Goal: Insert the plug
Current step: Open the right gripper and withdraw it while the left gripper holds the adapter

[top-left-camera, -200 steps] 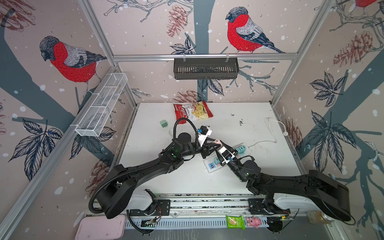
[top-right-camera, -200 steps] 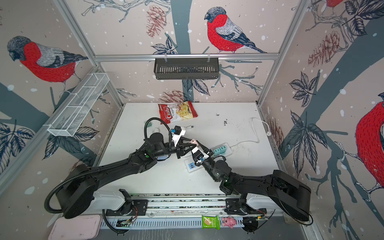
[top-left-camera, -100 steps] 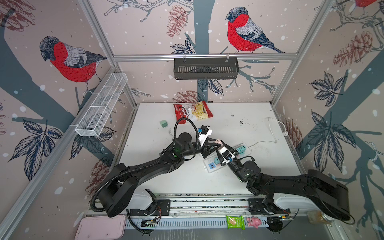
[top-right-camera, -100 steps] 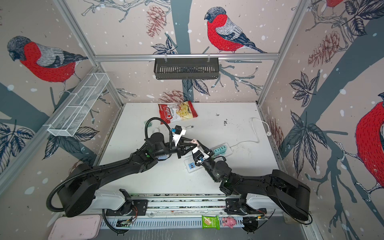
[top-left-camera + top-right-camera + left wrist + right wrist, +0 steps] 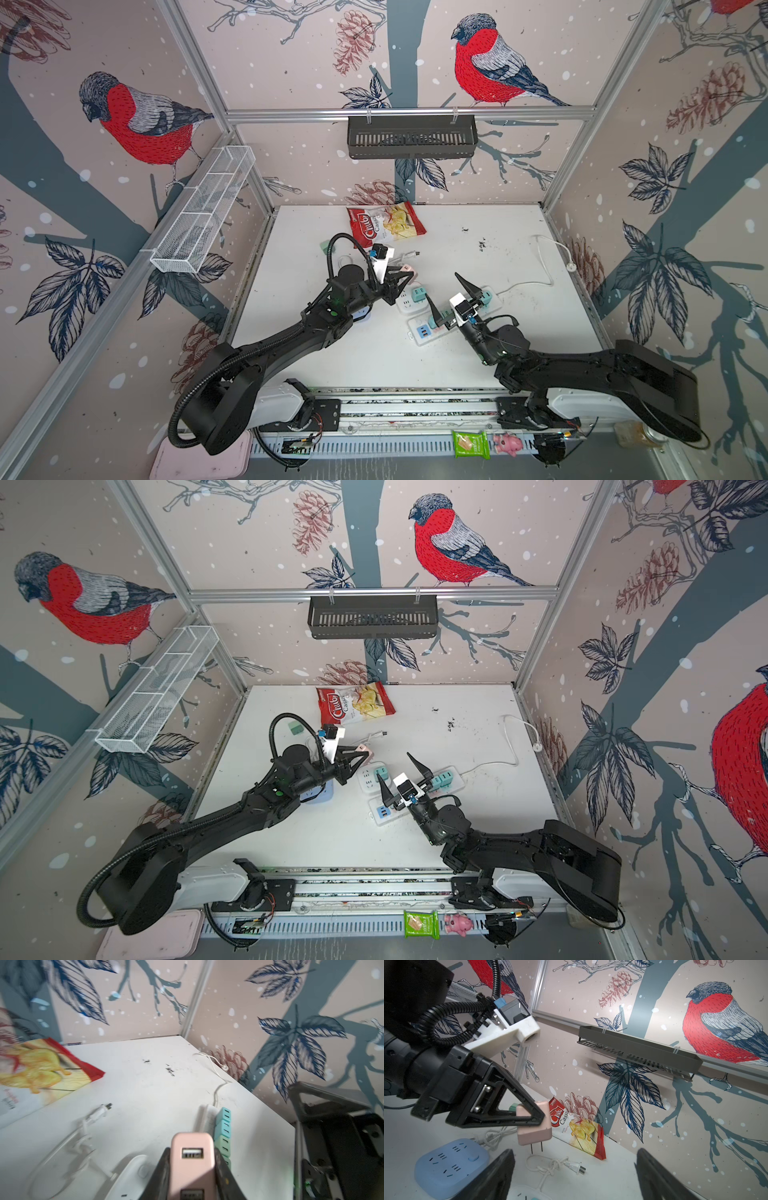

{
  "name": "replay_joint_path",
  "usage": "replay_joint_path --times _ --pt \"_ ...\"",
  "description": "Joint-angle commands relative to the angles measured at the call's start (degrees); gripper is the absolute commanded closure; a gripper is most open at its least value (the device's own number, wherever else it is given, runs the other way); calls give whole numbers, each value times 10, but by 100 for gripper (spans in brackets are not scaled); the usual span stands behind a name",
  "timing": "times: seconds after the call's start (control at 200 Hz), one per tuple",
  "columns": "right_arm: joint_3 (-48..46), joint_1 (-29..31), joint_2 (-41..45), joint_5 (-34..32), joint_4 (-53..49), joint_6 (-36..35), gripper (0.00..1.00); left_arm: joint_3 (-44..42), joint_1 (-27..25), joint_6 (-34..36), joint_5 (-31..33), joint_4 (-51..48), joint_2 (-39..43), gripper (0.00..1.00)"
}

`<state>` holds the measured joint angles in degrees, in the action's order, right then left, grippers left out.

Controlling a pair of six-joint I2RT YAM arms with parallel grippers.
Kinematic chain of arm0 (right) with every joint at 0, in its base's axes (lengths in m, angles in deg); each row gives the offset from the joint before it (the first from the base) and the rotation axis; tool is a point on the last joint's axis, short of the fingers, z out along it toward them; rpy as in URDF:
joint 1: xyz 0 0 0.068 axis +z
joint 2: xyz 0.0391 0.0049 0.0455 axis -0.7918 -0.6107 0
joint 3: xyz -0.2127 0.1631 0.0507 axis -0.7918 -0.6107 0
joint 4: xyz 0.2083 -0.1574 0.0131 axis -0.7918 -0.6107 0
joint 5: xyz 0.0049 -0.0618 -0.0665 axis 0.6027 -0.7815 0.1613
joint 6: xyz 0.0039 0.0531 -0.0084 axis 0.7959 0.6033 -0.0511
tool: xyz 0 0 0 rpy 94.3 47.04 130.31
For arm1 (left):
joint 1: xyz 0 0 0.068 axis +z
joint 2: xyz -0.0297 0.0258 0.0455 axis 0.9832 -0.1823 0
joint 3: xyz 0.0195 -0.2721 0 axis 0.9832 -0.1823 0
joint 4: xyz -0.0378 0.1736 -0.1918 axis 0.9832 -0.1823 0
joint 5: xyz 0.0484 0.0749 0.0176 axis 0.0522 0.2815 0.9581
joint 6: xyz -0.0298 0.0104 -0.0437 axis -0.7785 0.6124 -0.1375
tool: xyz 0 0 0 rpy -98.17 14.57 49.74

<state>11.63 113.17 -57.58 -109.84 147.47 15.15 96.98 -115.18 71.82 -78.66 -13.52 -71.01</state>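
My left gripper (image 5: 405, 274) (image 5: 361, 756) is shut on the pink plug (image 5: 410, 270) (image 5: 192, 1159), holding it in the air over the table. In the right wrist view the pink plug (image 5: 534, 1126) hangs with its two prongs pointing down. Below and beside it lie a small white power strip (image 5: 404, 305) (image 5: 368, 780), with a teal plug in it, and a blue power strip (image 5: 450, 1161) (image 5: 320, 793). My right gripper (image 5: 441, 284) (image 5: 393, 764) (image 5: 574, 1153) stands wide open with nothing in it, just right of the plug, over a long white power strip (image 5: 422, 332).
A loose white cable with a two-pin plug (image 5: 571, 1164) (image 5: 97, 1113) lies behind the strips. A chips bag (image 5: 386, 224) and a small green block (image 5: 324, 245) lie at the back. Several teal plugs (image 5: 223, 1132) sit in the long strip, whose cord (image 5: 548, 257) runs to the right wall.
My right gripper has gone from half open to wide open beside the pink plug. The left gripper keeps its hold on the plug and has moved to the left.
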Motion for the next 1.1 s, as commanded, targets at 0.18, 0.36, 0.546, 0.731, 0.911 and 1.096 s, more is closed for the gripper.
replay_joint_path --times 0.18,0.36,0.546,0.731,0.911,1.096 --pt "-3 0 4 -36 43 9 4 -18 4 85 160 -31 32 100" --pt "-7 -10 -1 -57 53 14 2 -67 4 165 195 15 55 100" --pt "-5 -21 -7 -52 48 38 1 -122 0 228 231 68 71 100" --pt "-3 -22 -9 -53 46 44 0 -108 -36 332 172 42 35 100" --pt "-6 -28 -6 -58 45 54 0 -89 -52 370 137 19 2 100" --pt "-11 -48 -1 -59 41 86 0 -45 -52 382 71 -35 -47 100"
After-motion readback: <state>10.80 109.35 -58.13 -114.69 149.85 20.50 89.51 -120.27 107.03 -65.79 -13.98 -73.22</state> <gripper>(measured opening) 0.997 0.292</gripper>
